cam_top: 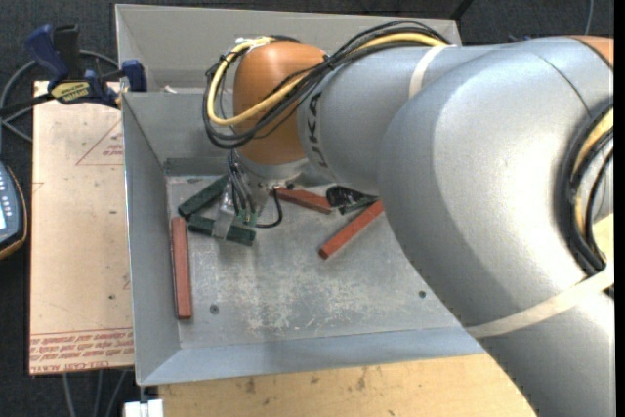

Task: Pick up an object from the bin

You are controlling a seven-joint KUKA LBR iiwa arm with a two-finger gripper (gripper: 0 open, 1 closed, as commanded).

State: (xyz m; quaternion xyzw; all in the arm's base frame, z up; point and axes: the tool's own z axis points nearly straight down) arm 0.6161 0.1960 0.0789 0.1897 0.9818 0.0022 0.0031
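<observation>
Tool (240,206) sits low in the bin (293,303), down among a small cluster of dark green pieces (203,198). The cluster lies under the tool and just off the side away from the arm. Cannot tell whether the tool is apart or together, as the wrist and cables mask it. Nothing visibly clamped.

Judgement: the step in hand is settling on one green piece.
- Single out one, likely the green block (235,232) touching the tool's camera-facing side.
- Centre over it, close across its narrow width, lift straight up.
- Risk: the pieces overlap, so two may catch, or an edge may slip out.

Red-brown strip (305,200) and a black item (342,198) lie near the tool on its arm side, with the angled red-brown bar (350,229) beyond them. Long red-brown bar (182,269) lies well apart on the opposite side.

Pose: orange cover (271,103) directly above the tool, wrist pointing steeply down, cables looped round it.
</observation>
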